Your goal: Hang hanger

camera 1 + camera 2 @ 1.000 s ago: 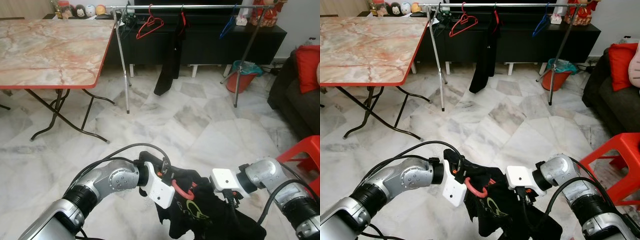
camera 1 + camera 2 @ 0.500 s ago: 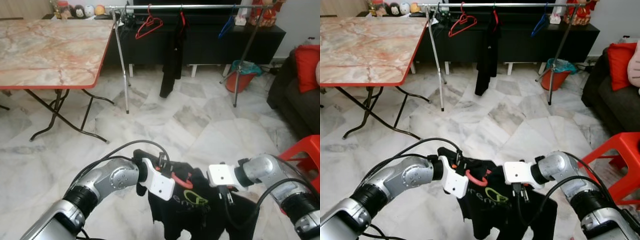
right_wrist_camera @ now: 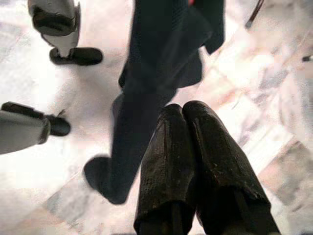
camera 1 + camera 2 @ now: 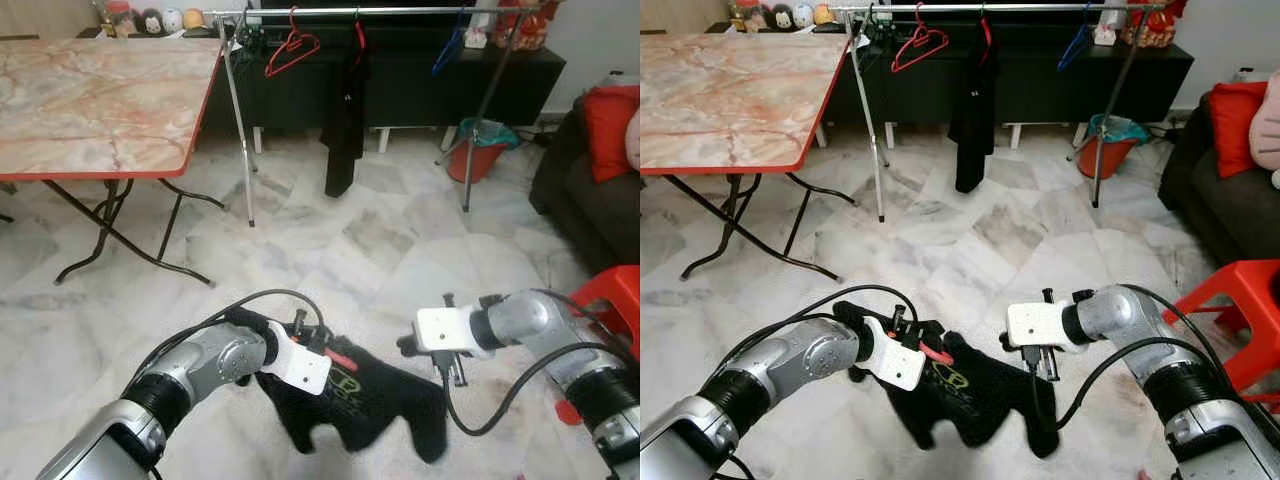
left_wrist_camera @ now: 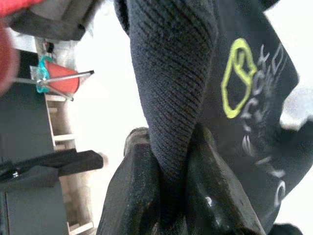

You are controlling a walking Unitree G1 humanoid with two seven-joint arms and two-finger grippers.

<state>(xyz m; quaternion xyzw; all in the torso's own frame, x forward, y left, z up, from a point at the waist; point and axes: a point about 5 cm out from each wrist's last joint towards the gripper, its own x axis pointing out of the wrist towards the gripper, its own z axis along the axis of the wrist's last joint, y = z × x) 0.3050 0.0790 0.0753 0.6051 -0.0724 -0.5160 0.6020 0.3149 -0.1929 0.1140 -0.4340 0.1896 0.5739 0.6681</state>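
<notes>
Left eye view: the left hand point(image 4: 300, 355) hangs low over the pale marble floor point(image 4: 330, 250), pinching a black knitted garment with a yellow-green logo point(image 4: 365, 395) that droops below it, with a bit of red plastic hanger point(image 4: 340, 354) showing at the grip. The right hand point(image 4: 452, 368) sits just beside the garment's right edge, apart from it, fingers pointing down. Farther back stands a silver metal clothes rail point(image 4: 360, 12) carrying an empty red hanger point(image 4: 291, 45), a hanging black garment point(image 4: 345, 110) and a blue hanger point(image 4: 448, 50). A marble-patterned, red-edged folding tabletop point(image 4: 100, 95) is at the left, an orange bucket point(image 4: 484, 150) by the rail's right leg, a dark sofa with a red cushion point(image 4: 612, 130) at the right, and a red plastic stool point(image 4: 615, 300) near the right arm.

Right eye view: the same scene, the garment point(image 4: 970, 390) hanging between the two arms.

Left wrist view: the two black fingers point(image 5: 132, 196) are pressed onto a fold of the dark knit, the logo beside them.

Right wrist view: the two fingers point(image 3: 166, 166) are pressed together with nothing between them, the black cloth point(image 3: 146, 98) hanging beyond, and the robot's feet point(image 3: 73, 54) on the floor.
</notes>
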